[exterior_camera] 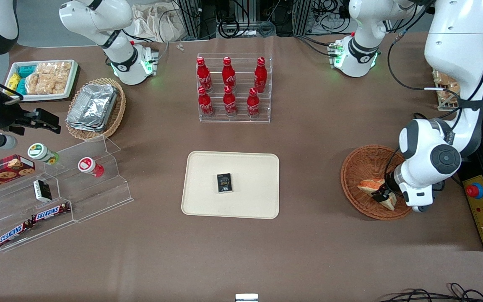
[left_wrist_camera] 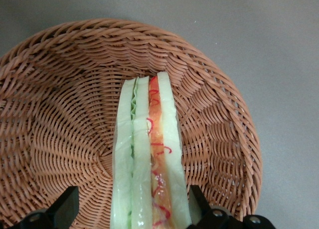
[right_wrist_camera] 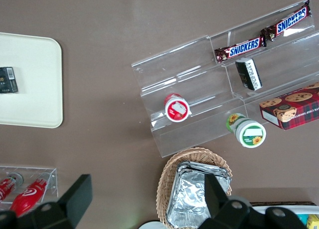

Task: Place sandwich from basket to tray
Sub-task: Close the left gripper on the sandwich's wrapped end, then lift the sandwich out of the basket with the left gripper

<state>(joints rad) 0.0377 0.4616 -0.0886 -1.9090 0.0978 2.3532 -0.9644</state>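
Down inside the basket [exterior_camera: 365, 167] the tool [exterior_camera: 382, 195] sits in the front view, low over the sandwich [exterior_camera: 375, 186], which lies in the basket part nearer to the camera. From this view the wedge seems to be right at the fingertips, with bread showing on both sides of them. The tray [exterior_camera: 208, 167] lies well apart from the tool, toward the parked arm's end of the table [exterior_camera: 308, 134], and a small dark box [exterior_camera: 224, 183] rests near its middle. Bare cream surface is around this box on every side.

Next, the left wrist view shows the sandwich [left_wrist_camera: 147, 159] standing on edge between the two fingers [left_wrist_camera: 62, 209]. One finger is close against the bread; the second one has a gap to it. So the jaws are apart and straddle the wedge, not yet clamped. The woven wall of the basket [left_wrist_camera: 60, 89] rises all around.

The right wrist view shows a large part of the tray [right_wrist_camera: 35, 79] and the dark box [right_wrist_camera: 7, 79].

I judge the step in hand is the grasp. The next move calls for a gentle closing on the soft bread, then a lift above the basket rim, and a carry to a bare part of the tray.
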